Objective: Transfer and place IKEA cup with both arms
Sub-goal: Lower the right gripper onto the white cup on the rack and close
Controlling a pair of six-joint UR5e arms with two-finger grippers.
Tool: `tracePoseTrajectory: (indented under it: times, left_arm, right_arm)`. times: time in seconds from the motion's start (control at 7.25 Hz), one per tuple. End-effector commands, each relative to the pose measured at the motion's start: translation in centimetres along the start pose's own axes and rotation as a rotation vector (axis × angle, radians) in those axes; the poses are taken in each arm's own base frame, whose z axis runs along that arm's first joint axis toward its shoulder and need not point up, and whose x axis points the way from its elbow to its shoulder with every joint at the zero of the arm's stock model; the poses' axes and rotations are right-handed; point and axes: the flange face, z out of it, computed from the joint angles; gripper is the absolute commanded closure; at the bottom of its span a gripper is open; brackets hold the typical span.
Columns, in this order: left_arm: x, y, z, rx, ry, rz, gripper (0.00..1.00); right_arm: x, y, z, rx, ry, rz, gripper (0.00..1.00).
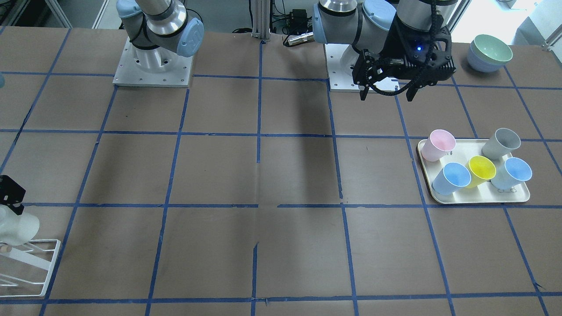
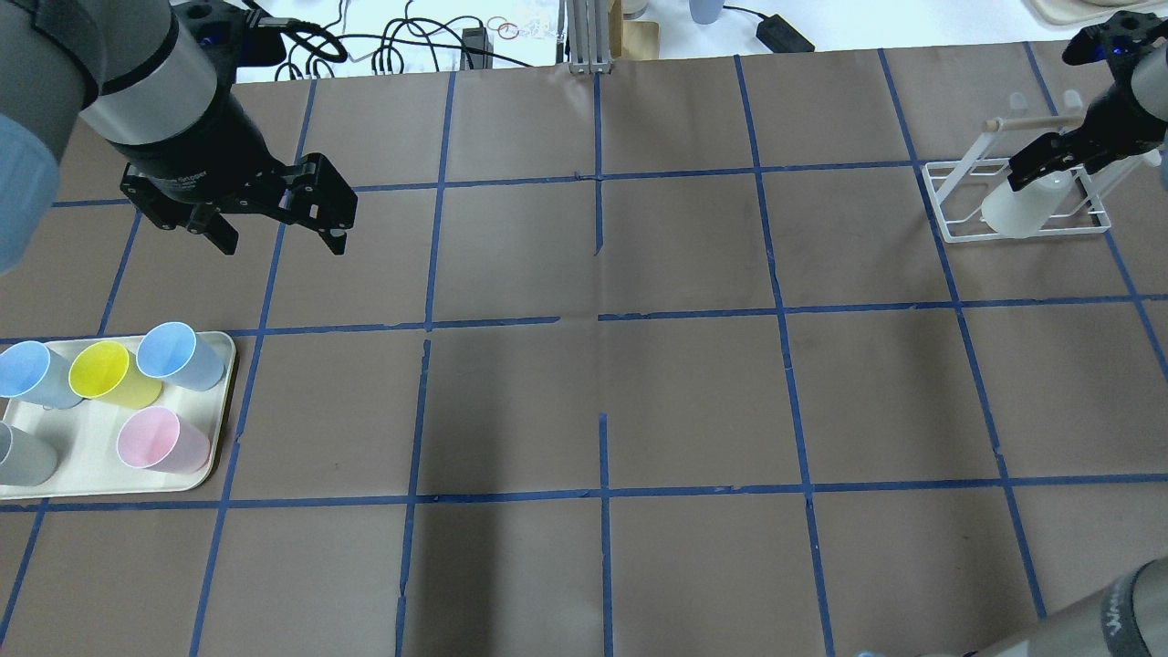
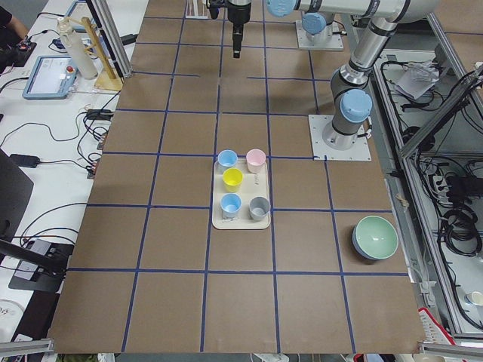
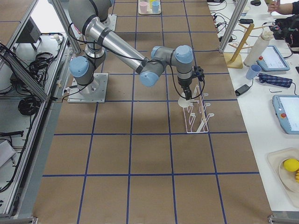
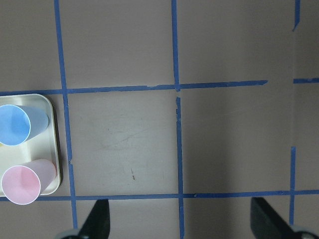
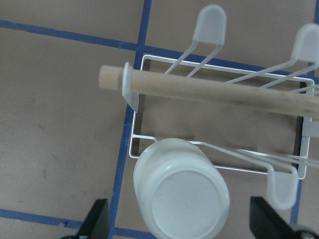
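The IKEA cup [image 6: 179, 199], white, hangs bottom-up and tilted on a prong of the white wire rack [image 6: 149, 107]. It also shows in the overhead view [image 2: 1017, 208] and at the left edge of the front view [image 1: 19, 228]. My right gripper [image 2: 1049, 164] is right over it, open, with a finger on each side of the cup and a gap at both sides in the right wrist view. My left gripper [image 2: 283, 239] is open and empty, held above the table just beyond the tray [image 2: 73, 465].
The cream tray [image 1: 478, 197] holds a pink cup [image 1: 437, 145], a grey cup [image 1: 500, 142], a yellow cup [image 1: 480, 170] and two blue cups. Stacked bowls [image 1: 489, 52] stand near the left arm's base. The rack has a wooden bar [image 6: 209, 97] and several prongs.
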Motion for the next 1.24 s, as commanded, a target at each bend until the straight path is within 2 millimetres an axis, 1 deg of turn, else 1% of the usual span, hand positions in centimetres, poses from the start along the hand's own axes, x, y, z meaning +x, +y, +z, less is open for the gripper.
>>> tracePoseTrajectory:
  times: [0.0, 0.28, 0.41, 0.83, 1.1]
  left_arm:
    - [0.0, 0.0, 0.0, 0.000, 0.001, 0.000, 0.00]
    - [0.0, 0.0, 0.0, 0.000, 0.000, 0.000, 0.00]
    - [0.0, 0.0, 0.1, -0.001, 0.000, 0.000, 0.00]
    - [0.0, 0.0, 0.1, -0.003, 0.000, 0.000, 0.00]
    - [0.0, 0.0, 0.1, -0.003, 0.000, 0.002, 0.00]
  right_arm:
    - [0.1, -0.1, 0.8, -0.003, -0.002, 0.005, 0.00]
    - [0.3, -0.2, 1.9, -0.003, -0.002, 0.005, 0.00]
    - [0.3, -0.2, 2.1, -0.006, -0.006, 0.007, 0.00]
    - [0.3, -0.2, 2.1, -0.006, -0.006, 0.007, 0.05]
    - [0.3, -0.1, 2.1, -0.009, -0.005, 0.007, 0.30]
